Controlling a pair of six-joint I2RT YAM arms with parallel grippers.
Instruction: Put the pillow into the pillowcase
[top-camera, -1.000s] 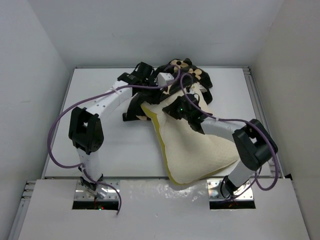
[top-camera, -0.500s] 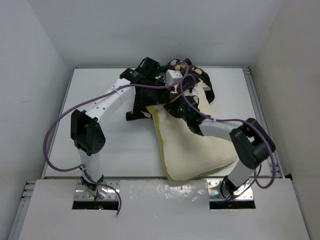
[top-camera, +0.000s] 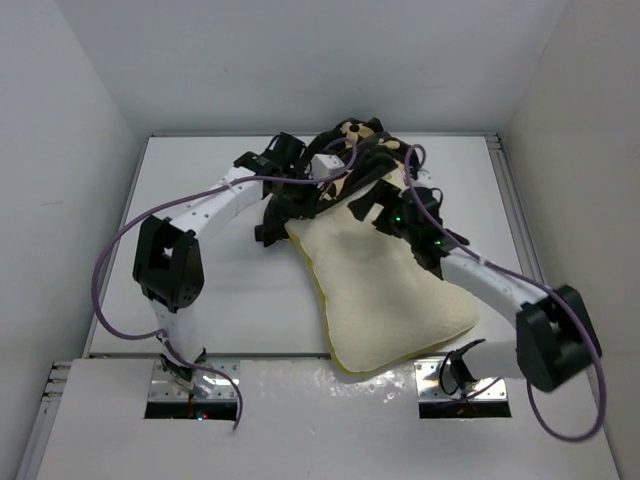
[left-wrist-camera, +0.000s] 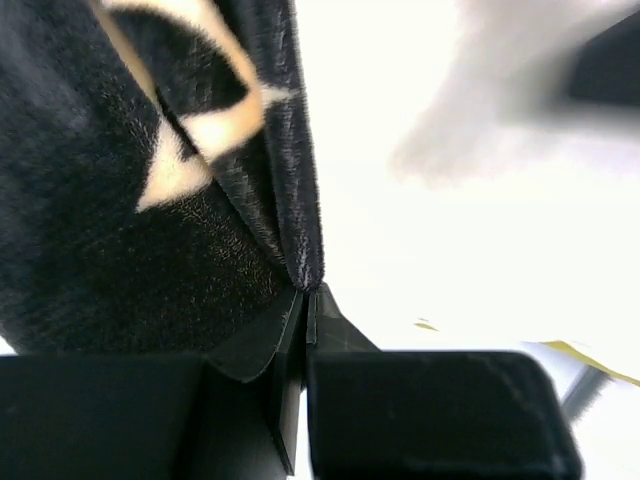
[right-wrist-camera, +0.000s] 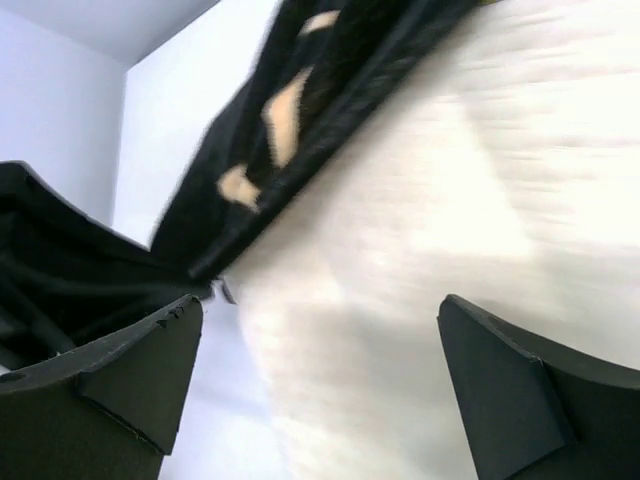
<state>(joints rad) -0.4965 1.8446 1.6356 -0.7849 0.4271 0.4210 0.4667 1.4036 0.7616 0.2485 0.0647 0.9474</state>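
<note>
Too small and blurred to read any label or writing on the cloth.

Left pincer pinched shut on a fold of the pillowcase, both fingers pressed flat together, with the black fuzzy edge caught right at the tips. Up and to the left of those tips, more black cloth with tan flower shapes. To the right of the tips, the bright, washed-out pillow, with its yellow edge lower right and a dark blur upper right.

From above, left pincer reaching toward the far end of the table, half buried in the bunched-up pillowcase.

Right pincer wide open, its 2 fingers far apart, gripping nothing. Between the 2 fingers and past them, the fuzzy cream pillow, blurred. Up and to the left of the fingers, a black edge of the pillowcase lying against the pillow. Cannot tell whether the fingers touch the pillow.

From above, right pincer over the far end of the pillow, near the left pincer. Far end of the pillow meeting the bunched black cloth there; cannot tell how much is inside. Most of the pillow out in the open, lying slanted, stretching back from both pincers toward the near edge of the table.
</note>
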